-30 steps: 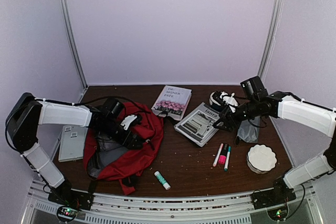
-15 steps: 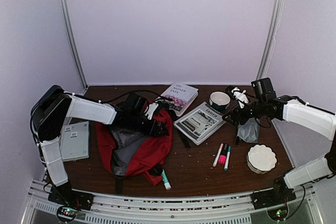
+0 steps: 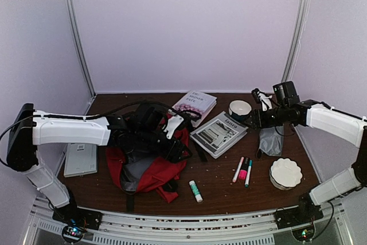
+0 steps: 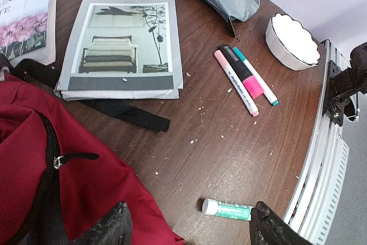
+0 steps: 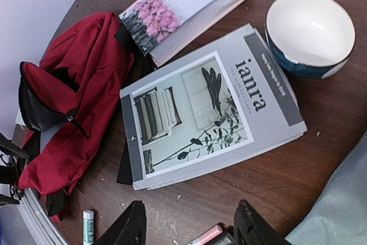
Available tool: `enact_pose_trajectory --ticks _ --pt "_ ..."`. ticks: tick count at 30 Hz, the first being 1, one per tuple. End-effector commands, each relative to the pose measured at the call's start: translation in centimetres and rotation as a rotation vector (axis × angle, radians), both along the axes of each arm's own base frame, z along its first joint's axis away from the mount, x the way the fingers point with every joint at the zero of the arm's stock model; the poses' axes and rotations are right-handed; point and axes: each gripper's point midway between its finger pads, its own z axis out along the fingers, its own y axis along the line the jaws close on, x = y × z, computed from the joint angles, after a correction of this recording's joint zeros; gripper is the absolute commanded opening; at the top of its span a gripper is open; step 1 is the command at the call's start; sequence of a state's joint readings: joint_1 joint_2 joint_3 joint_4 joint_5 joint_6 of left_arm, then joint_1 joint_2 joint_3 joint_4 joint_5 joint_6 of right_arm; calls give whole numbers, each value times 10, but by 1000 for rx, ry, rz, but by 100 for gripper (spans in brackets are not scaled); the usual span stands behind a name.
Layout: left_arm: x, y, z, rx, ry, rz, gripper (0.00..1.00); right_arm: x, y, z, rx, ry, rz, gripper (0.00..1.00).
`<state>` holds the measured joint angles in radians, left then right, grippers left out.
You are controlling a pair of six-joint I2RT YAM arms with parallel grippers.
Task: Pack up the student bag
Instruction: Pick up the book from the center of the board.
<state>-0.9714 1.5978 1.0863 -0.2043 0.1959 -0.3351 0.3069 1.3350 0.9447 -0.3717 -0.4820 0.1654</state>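
The student bag point(image 3: 146, 167) is a red backpack lying open on the table left of centre, grey lining showing. It also shows in the left wrist view point(image 4: 51, 164) and in the right wrist view point(image 5: 74, 101). My left gripper point(image 3: 176, 148) hovers over the bag's right edge, open and empty point(image 4: 189, 230). My right gripper point(image 3: 252, 120) is open and empty point(image 5: 192, 228) above the table, near a grey "ianra" magazine point(image 3: 218, 134). A green-and-white glue stick point(image 3: 195, 190) lies to the right of the bag.
A book with pink flowers point(image 3: 195, 106) lies behind the bag. A blue-and-white bowl point(image 3: 239, 108), a grey pouch point(image 3: 269, 140), three markers point(image 3: 243, 170) and a white scalloped dish point(image 3: 285, 172) are on the right. A grey pad point(image 3: 79, 159) lies far left.
My left arm has reached to the right and the bag has shifted right with it. The glue stick has moved right. My right gripper has drawn back towards the bowl.
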Motion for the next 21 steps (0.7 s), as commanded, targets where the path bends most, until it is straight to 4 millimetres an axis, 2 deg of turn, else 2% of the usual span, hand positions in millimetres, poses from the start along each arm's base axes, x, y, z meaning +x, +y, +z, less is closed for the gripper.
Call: enact_pose_trajectory --ticks 1,3,5,6,10,15,21 --pt "36 -13 32 -2 -101 93 73 -3 12 -12 139 168 -65 50" --pt "58 -25 40 18 -152 128 75 -3 13 -21 158 215 -88 50" --pt "80 -38 38 67 -184 167 78 -2 9 -32 156 252 -135 50" --pt "94 -47 51 65 -209 187 78 -2 7 -36 163 264 -155 49" --pt "127 -69 38 99 -204 236 82 -7 8 -56 198 345 -195 46" --pt "163 -77 20 55 -110 304 82 -9 15 -82 251 422 -216 45" --pt "195 -68 -18 27 0 383 82 2 24 -99 299 460 -229 43"
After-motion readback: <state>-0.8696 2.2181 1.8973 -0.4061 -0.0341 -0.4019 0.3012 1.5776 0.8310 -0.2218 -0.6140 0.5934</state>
